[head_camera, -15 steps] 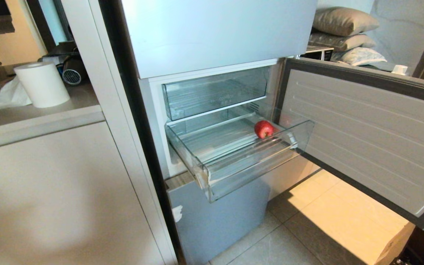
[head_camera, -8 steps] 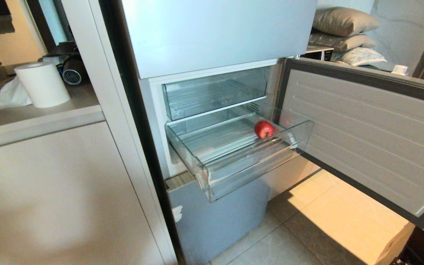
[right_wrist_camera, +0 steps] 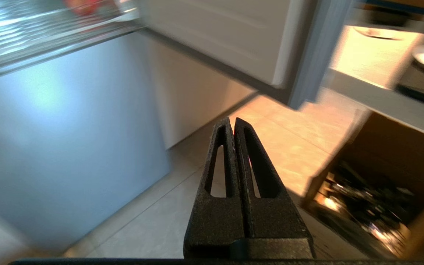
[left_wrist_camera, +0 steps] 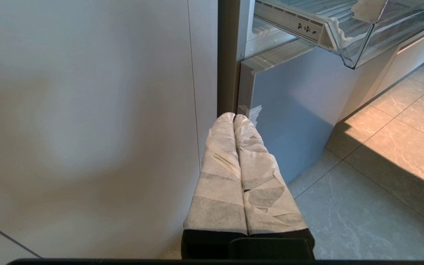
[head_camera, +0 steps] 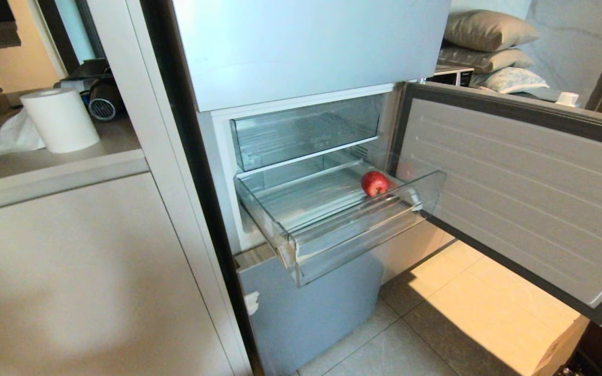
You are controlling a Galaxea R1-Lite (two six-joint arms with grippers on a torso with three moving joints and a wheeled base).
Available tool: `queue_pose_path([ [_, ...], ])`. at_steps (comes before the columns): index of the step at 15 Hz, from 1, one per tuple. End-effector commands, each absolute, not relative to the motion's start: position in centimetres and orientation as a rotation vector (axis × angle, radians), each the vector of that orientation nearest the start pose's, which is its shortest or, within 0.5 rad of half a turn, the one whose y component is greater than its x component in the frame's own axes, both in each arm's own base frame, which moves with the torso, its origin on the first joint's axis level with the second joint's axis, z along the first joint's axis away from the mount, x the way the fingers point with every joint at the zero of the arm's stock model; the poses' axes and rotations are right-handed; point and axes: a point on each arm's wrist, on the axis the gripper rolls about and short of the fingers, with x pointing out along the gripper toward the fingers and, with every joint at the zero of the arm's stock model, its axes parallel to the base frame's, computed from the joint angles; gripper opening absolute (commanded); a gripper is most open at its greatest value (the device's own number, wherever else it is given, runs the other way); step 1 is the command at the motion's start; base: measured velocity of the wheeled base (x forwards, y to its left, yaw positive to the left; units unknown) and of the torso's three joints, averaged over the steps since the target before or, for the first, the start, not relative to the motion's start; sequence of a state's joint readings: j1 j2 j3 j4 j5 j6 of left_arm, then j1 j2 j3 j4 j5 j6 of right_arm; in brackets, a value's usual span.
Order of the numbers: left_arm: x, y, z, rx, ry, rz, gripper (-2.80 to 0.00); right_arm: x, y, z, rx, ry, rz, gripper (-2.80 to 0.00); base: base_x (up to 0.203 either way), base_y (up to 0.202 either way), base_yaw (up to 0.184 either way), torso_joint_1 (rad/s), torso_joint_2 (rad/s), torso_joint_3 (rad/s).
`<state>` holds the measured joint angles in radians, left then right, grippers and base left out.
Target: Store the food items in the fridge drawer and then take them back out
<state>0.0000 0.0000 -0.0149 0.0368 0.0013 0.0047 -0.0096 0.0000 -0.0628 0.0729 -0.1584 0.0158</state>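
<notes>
Nothing moved, apple (head_camera: 374, 183) in fridge drawer (head_camera: 363, 237) (pulled out)

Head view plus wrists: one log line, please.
apple: in open fridge drawer | left gripper: shut, low | right gripper: shut, empty

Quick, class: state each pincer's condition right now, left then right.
Left pincer: closed, holding nothing.
Right pincer: closed, holding nothing.

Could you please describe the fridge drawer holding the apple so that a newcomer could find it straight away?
Start at the tall silver-blue fridge, whose middle door hangs open on the right. Two clear bins sit in that opening; take the lower one, the fridge drawer. Unlike the flat-fronted upper bin, it is pulled out and holds a red apple.
</notes>
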Motion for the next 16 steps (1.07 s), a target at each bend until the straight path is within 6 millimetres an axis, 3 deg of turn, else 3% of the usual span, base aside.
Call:
queue_pose_path([
  [1,-2.39,0.00,7.59,0.004,0.023,0.003,-2.80,-2.63,0.10,7.90,-0.033,0.037,0.027,-2.80,0.000,0.000,0.000,0.000,0.00,0.000],
  [16,-2.38,0.00,7.56,0.005,0.024,0.001,-2.80,-2.28,-0.04,7.50,-0.005,0.005,-0.035,-2.80,0.000,0.000,0.000,0.000,0.00,0.000],
])
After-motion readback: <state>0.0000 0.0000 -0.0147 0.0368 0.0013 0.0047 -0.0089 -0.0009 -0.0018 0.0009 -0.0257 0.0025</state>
